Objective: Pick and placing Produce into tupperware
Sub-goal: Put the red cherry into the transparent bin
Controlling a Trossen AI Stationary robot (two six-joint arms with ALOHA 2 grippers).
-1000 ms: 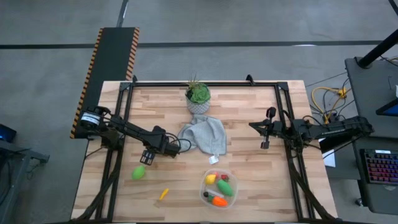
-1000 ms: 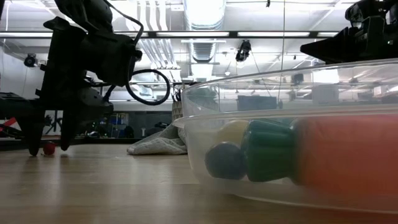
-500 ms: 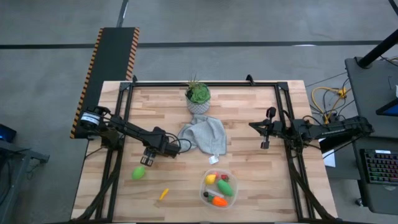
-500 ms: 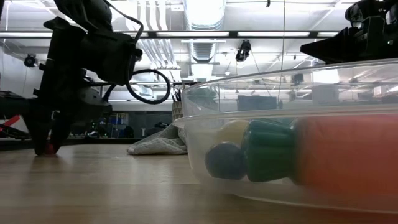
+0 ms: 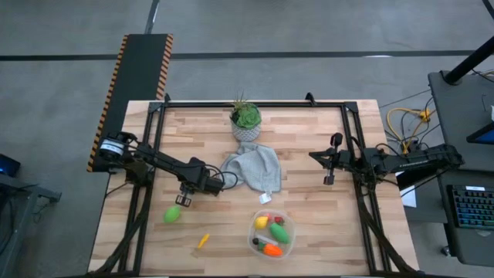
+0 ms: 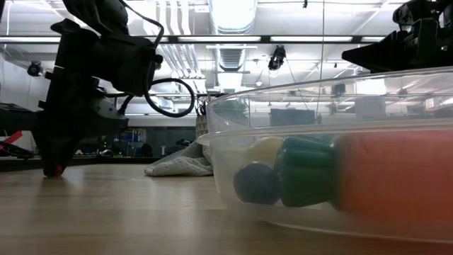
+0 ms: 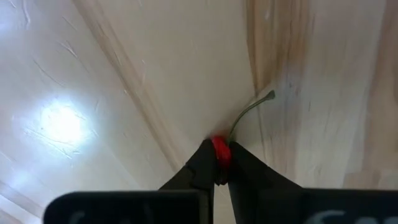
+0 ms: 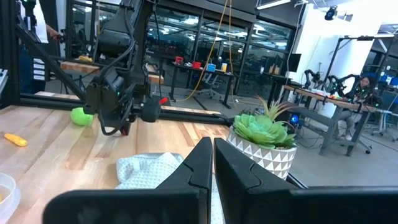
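A tiny red berry (image 7: 221,151) with a green stem (image 7: 249,112) lies on the wooden table (image 5: 309,216), left of centre, and my left gripper (image 5: 184,202) is shut on it. The clear tupperware (image 5: 255,241) stands near the front edge. It holds a yellow piece, a green oval and an orange carrot. A green oval (image 5: 172,214) and a small orange-yellow piece (image 5: 203,241) lie loose on the table at the front left. My right gripper (image 5: 312,156) waits shut above the table's right side. My left gripper pinches the red berry (image 6: 55,171) between its two fingertips (image 7: 205,158). The fingers come from above, pointing down. The berry sits at table level, and its stem (image 7: 256,104) sticks out past the fingers along the wood.
A grey cloth (image 5: 253,167) lies crumpled at the table's middle. Behind it, at the far edge, stands a potted plant (image 5: 245,122). Black frame rails run along the table's left and right sides.
My left gripper has shut on the red berry, its fingers drawing together from either side of it while the arm stays in place. The berry stays on the table.
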